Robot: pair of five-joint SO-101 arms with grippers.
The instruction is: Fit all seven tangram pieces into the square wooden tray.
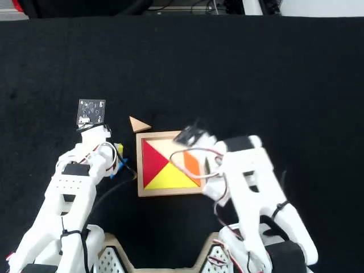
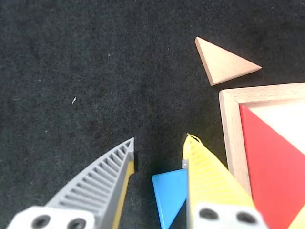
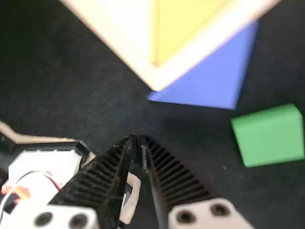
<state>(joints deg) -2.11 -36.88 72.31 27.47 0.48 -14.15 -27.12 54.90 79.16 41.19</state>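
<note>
Progress: red triangle (image 1: 151, 159), yellow triangle (image 1: 168, 177) and orange piece (image 1: 192, 163) are seated in square wooden tray (image 1: 170, 192) | outstanding: plain wooden triangle (image 1: 138, 124) off tray's far-left corner; blue triangle (image 2: 170, 195) bracketed by spread left gripper (image 2: 160, 138); violet-blue triangle (image 3: 209, 76) and green block (image 3: 269, 135) by tray's corner | right gripper (image 3: 137, 140) is closed, empty.

Bright, even light with soft shadows; the wooden tray (image 3: 124, 47) glares pale.

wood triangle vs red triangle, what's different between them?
Colour: the wood triangle is bare and unpainted; the red triangle is painted. Place: the wood triangle lies on the black cloth just off a corner of the tray; the red triangle sits inside the tray. Size: the red triangle looks clearly bigger. Both are flat triangles lying flat.
</note>
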